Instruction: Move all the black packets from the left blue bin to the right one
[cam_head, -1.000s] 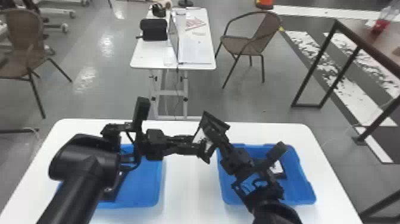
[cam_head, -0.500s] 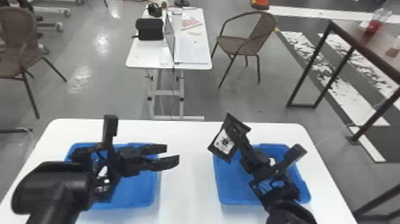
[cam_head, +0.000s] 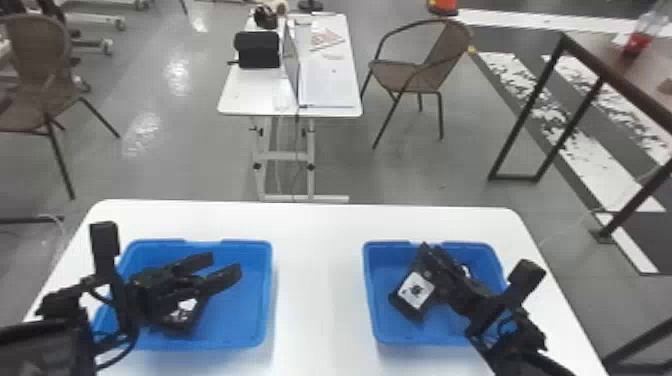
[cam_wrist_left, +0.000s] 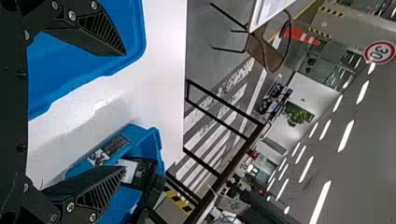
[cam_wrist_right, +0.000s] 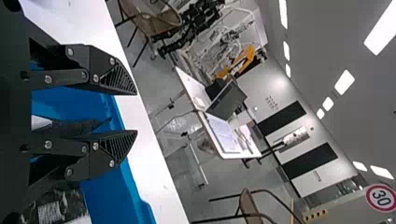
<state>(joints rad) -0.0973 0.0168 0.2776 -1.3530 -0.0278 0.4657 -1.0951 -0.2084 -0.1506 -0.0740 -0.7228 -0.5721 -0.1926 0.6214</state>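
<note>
While the left hand (cam_head: 226, 265) hangs over the left blue bin (cam_head: 260, 295), lower left of the frame in the head view, the right hand (cam_head: 425, 270) is over the right blue bin (cam_head: 372, 300), lower right. Both bins sit on a white desk (cam_head: 320, 260), well apart.

Left hand: released, its two fingers spread wide, as the left wrist view bears out. Just beside and below it in the head view, a dark packet (cam_head: 182, 317) with a white patch, in the left bin, partly covered by the hand.

Right hand: released too, fingertips parted in the right wrist view. By it in the head view, a black packet with a white label (cam_head: 416, 291), tilted, within the outline of the right bin; whether it touches the hand, cannot tell. Left wrist view gives two labelled packets at that bin, one along its near wall (cam_wrist_left: 109, 149), the other farther in (cam_wrist_left: 135, 171).

Beyond the desk, upper middle: white table (cam_head: 240, 95) bearing a laptop (cam_head: 327, 90) and a black case (cam_head: 257, 49). Brown chair (cam_head: 420, 75) just right of it, another chair (cam_head: 40, 60) upper left. Brown-topped table (cam_head: 617, 65), upper right, with a red cup (cam_head: 637, 44) on top.
</note>
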